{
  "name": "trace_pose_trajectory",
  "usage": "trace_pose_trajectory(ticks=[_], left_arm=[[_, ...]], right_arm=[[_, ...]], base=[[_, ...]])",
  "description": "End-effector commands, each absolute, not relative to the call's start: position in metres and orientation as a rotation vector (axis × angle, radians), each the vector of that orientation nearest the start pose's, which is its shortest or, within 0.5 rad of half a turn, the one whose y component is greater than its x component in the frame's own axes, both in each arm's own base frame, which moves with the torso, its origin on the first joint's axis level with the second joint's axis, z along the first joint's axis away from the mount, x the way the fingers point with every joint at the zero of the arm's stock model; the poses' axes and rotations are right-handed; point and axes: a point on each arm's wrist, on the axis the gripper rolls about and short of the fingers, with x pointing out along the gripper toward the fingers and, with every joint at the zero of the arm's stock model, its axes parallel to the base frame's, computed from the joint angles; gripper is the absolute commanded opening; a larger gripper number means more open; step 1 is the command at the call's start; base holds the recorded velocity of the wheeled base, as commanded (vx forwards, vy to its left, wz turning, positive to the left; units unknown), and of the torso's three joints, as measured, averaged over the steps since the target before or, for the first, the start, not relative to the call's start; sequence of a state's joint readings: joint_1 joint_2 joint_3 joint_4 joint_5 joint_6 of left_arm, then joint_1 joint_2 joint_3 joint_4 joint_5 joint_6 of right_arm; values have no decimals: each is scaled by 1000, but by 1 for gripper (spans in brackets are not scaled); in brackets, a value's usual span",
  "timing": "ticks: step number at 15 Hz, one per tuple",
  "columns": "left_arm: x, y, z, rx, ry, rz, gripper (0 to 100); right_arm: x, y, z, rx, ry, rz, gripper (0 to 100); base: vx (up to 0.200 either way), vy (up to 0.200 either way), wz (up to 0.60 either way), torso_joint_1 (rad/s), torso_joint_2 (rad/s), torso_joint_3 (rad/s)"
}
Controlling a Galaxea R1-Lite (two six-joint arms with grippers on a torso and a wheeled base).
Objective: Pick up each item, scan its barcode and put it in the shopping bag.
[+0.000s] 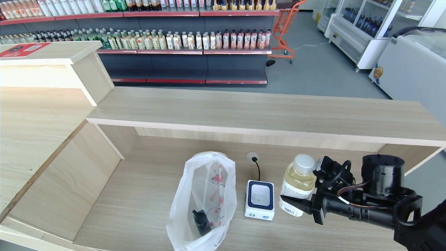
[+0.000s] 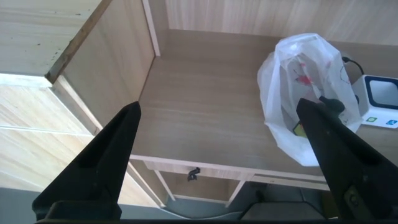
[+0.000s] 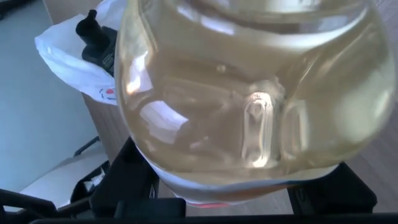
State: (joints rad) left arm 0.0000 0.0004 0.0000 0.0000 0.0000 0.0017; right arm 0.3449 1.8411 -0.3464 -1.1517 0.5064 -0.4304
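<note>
The right tool (image 1: 299, 201) clamps the pale drink bottle (image 1: 297, 177) just beside the scanner (image 1: 259, 199), barcode end lowered, likely for scanning; the left tool (image 2: 217, 124) hangs open.

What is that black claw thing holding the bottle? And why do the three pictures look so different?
It is a robot with two arms, working like a shop cashier. The big picture comes from a camera on its head, looking down at a wooden counter. On the counter stand a white plastic bag with a dark item inside, and a small white scanner. The claw is the right gripper. It holds a bottle of pale yellow liquid just beside the scanner.

The other two pictures come from cameras on the robot's wrists. The right wrist camera sits so close that the bottle looks huge. The left wrist camera shows the left gripper, its two black fingers wide apart and holding nothing.
</note>
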Motion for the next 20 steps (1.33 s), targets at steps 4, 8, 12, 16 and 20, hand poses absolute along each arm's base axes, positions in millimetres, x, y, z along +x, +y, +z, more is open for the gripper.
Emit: trace_pose_trajectory(ticks=[4, 8, 12, 16, 20], left_arm=[[-23, 0, 75, 2, 0, 0, 100], [-23, 0, 75, 2, 0, 0, 100], [-23, 0, 75, 2, 0, 0, 100], [-23, 0, 75, 2, 0, 0, 100], [-23, 0, 75, 2, 0, 0, 100]], right_arm=[[294, 117, 28, -581, -79, 982, 0], [310, 109, -4, -665, -172, 1121, 0], [352, 103, -22, -790, -383, 1194, 0], [381, 118, -37, -788, -510, 1261, 0], [393, 136, -49, -787, -578, 1308, 0]], base=[[0, 0, 0, 0, 0, 0], [0, 0, 0, 0, 0, 0], [0, 0, 0, 0, 0, 0], [0, 0, 0, 0, 0, 0], [0, 0, 0, 0, 0, 0]])
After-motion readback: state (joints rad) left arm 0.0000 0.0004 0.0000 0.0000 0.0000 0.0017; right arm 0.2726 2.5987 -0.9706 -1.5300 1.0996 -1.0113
